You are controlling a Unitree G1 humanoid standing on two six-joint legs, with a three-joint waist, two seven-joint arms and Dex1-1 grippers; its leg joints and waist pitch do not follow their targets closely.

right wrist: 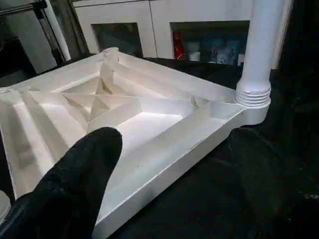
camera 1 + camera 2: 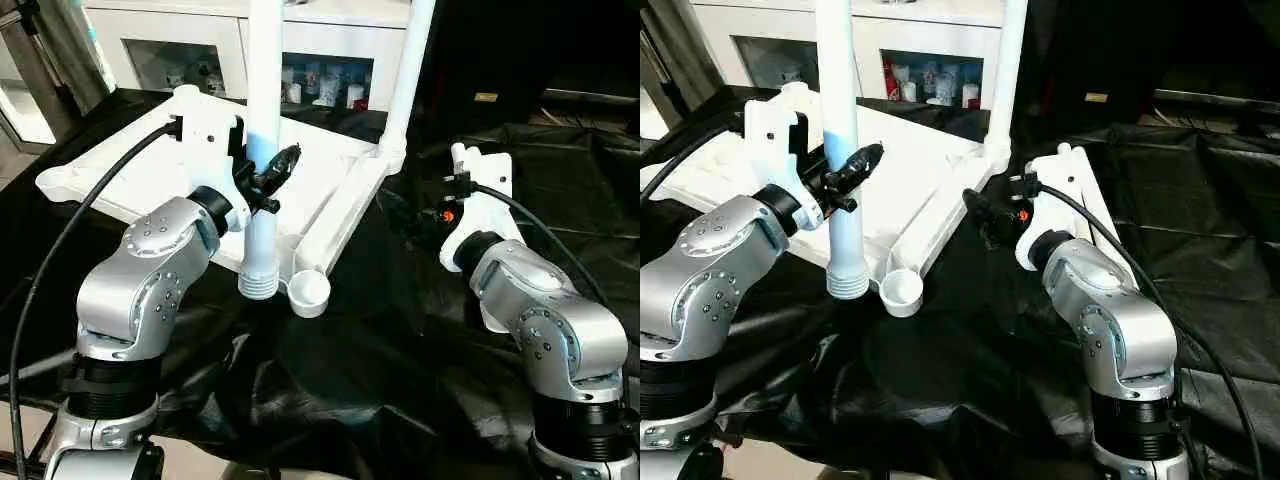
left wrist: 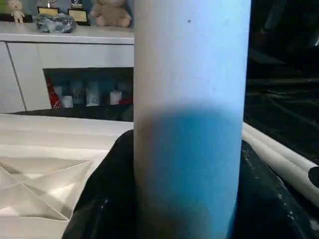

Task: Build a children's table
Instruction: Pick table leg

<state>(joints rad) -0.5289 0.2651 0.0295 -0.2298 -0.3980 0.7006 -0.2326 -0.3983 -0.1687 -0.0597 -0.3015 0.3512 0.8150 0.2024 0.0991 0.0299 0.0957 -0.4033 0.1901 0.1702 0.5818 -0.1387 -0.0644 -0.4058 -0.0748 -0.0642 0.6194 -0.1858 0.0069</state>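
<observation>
you have one white tabletop (image 2: 170,165) lying ribbed side up on the black-draped work table (image 2: 400,350), and two legs in view: one leg (image 2: 412,70) stands in its far corner socket, the other leg (image 2: 264,150) is pinched upright by your left gripper (image 2: 268,172), threaded end just beside the empty near socket (image 2: 308,291). your right gripper (image 2: 985,218) hangs spread wide, holding nothing

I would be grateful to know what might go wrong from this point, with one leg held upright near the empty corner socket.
1. The held leg hangs with its ribbed end beside the empty socket, not over it; lowering now would likely miss.
2. The left tool grips the leg low down, so the long top might tilt.
3. The right tool is open and off the tabletop, which might slide when pushed.
</observation>
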